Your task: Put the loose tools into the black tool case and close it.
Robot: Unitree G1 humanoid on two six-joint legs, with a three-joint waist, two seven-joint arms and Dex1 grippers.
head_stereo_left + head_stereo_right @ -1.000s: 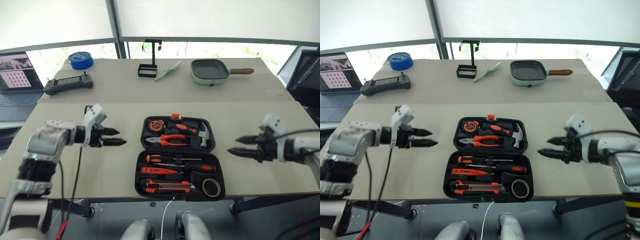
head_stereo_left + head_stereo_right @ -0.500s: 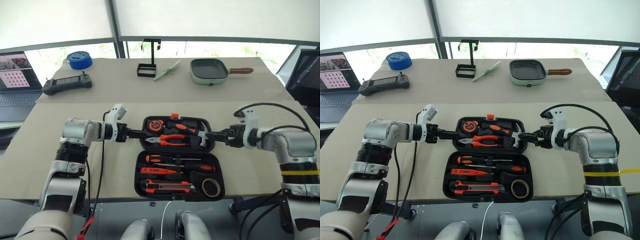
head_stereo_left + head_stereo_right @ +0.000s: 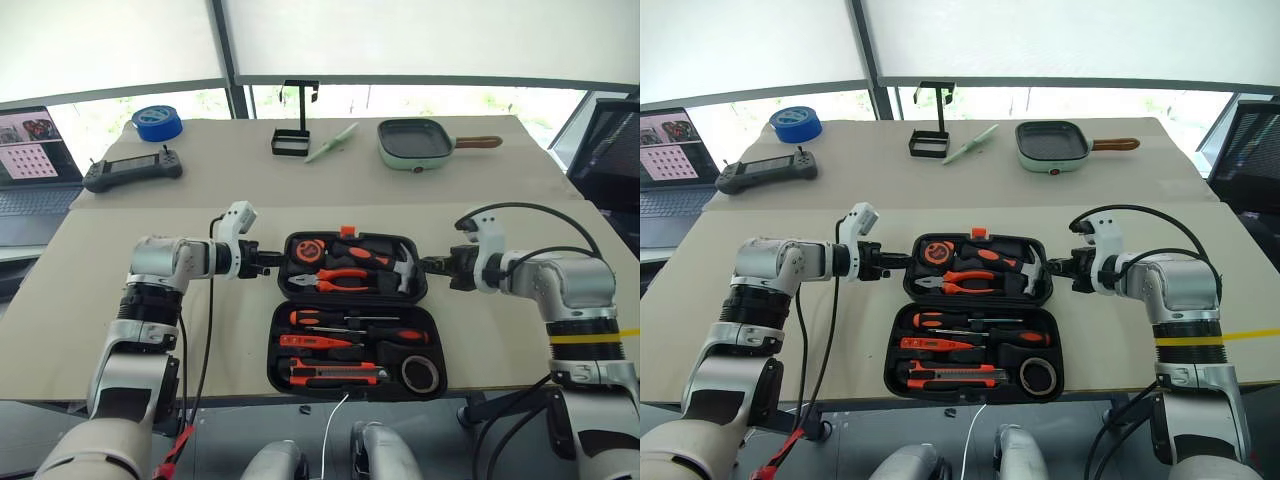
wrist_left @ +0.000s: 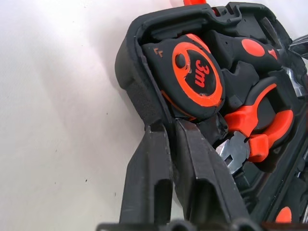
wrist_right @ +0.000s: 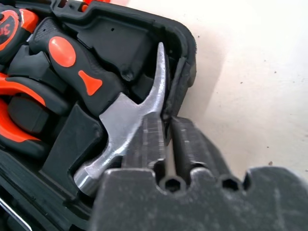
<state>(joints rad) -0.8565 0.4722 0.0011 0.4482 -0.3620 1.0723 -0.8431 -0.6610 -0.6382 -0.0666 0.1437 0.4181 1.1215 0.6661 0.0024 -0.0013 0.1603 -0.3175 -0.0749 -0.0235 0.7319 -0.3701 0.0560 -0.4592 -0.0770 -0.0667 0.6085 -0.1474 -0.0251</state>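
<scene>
The black tool case (image 3: 283, 345) lies open and flat on the table in front of me. Its near half holds two orange-and-black screwdrivers (image 3: 331, 317), a thin orange screwdriver (image 3: 312, 341), the utility knife (image 3: 336, 375) and a dark tape roll (image 3: 421, 374). The far half, with the orange latch (image 3: 348, 231), carries a tape measure (image 4: 195, 77), pliers and a hammer (image 5: 122, 120). My left gripper (image 3: 272, 257) is shut on that half's left rim (image 4: 132, 72). My right gripper (image 3: 430, 265) is shut on its right rim (image 5: 185, 43), beside the hammer head.
On the far table stand a blue tape roll (image 3: 159, 121), a black controller (image 3: 133, 169), a black wire stand (image 3: 293, 140) and a green pan (image 3: 418, 142). A laptop (image 3: 30, 160) sits at the far left. The table's front edge runs just below the case.
Both arms have swung inward from the table's sides to the case. Their open fingers have shut on the left and right rims of the far half.
</scene>
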